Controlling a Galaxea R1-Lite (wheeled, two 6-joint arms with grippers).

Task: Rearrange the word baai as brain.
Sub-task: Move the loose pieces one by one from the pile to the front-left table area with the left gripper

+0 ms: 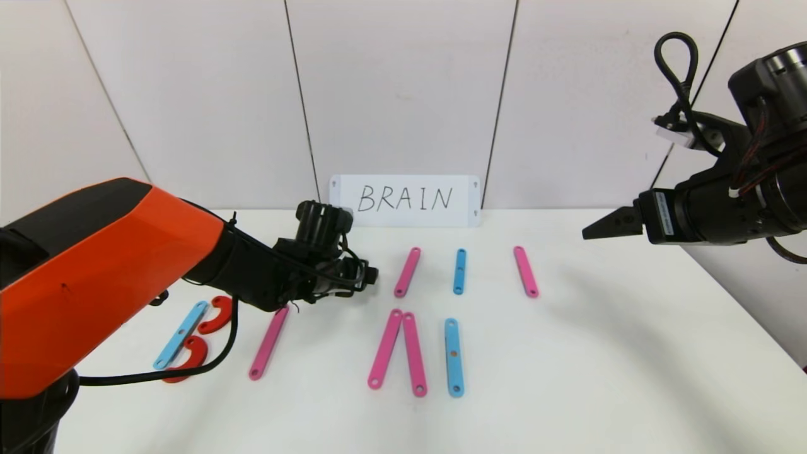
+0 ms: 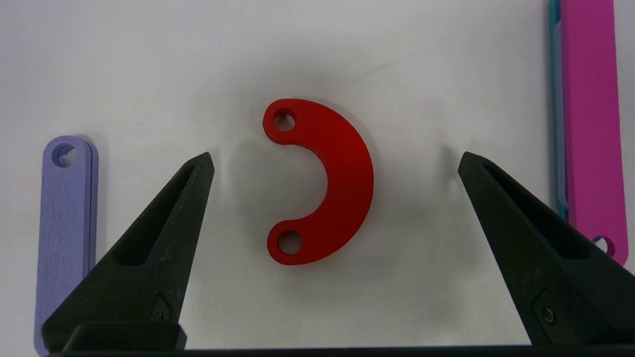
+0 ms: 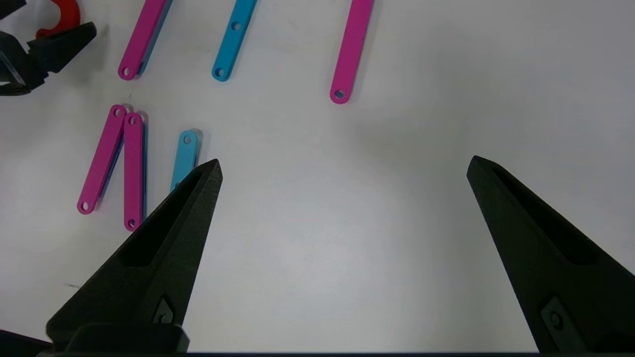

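The plastic letter pieces lie flat on the white table [image 1: 599,353]. At the left, a blue strip [image 1: 181,334] with two red C-curves [image 1: 215,314] makes a B, and a lone pink strip [image 1: 269,342] lies beside it. My left gripper [image 1: 367,276] hovers past that strip. In the left wrist view this left gripper [image 2: 336,161] is open over a third red C-curve [image 2: 347,188], without touching it. A short purple strip [image 2: 64,238] and a pink strip [image 2: 590,124] flank the curve. My right gripper [image 1: 592,228] hangs raised at the right, open and empty [image 3: 345,166].
Two pink strips [image 1: 400,350] lean together, with a blue strip [image 1: 454,357] beside them. Behind them lie a pink strip [image 1: 408,272], a blue one [image 1: 459,271] and another pink one [image 1: 526,272]. A white card reading BRAIN [image 1: 405,200] stands against the wall.
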